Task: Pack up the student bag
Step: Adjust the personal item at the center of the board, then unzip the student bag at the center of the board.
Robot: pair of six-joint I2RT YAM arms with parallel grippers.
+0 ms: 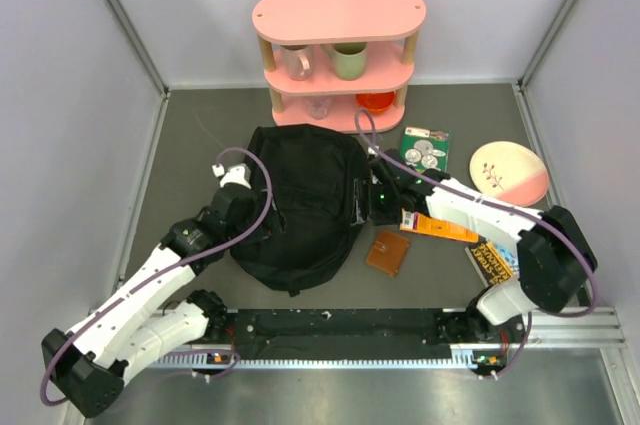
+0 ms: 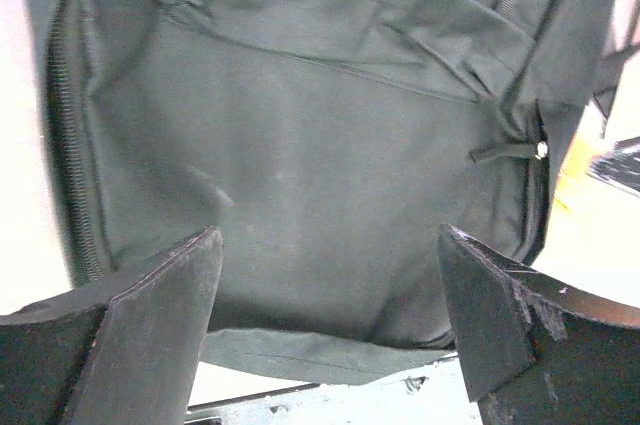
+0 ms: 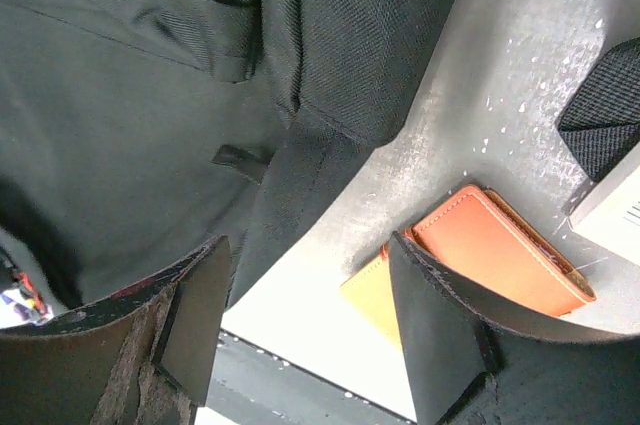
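Observation:
The student bag (image 1: 300,205), a large black fabric backpack, lies flat in the middle of the table. My left gripper (image 1: 237,185) is open at the bag's left edge; in the left wrist view the bag (image 2: 300,145) fills the frame beyond the spread fingers (image 2: 170,285), with a zipper pull (image 2: 510,151) at right. My right gripper (image 1: 380,190) is open at the bag's right edge, over its side (image 3: 150,95). A brown leather wallet (image 1: 388,252) lies on the table just right of the bag, partly behind my right finger (image 3: 440,315) in the wrist view (image 3: 500,245).
A pink shelf (image 1: 338,55) with mugs and an orange bowl stands at the back. A green card of discs (image 1: 425,148), a pink-and-cream plate (image 1: 509,172), an orange packet (image 1: 440,227) and a dark book (image 1: 490,261) lie at right. Grey walls enclose the table.

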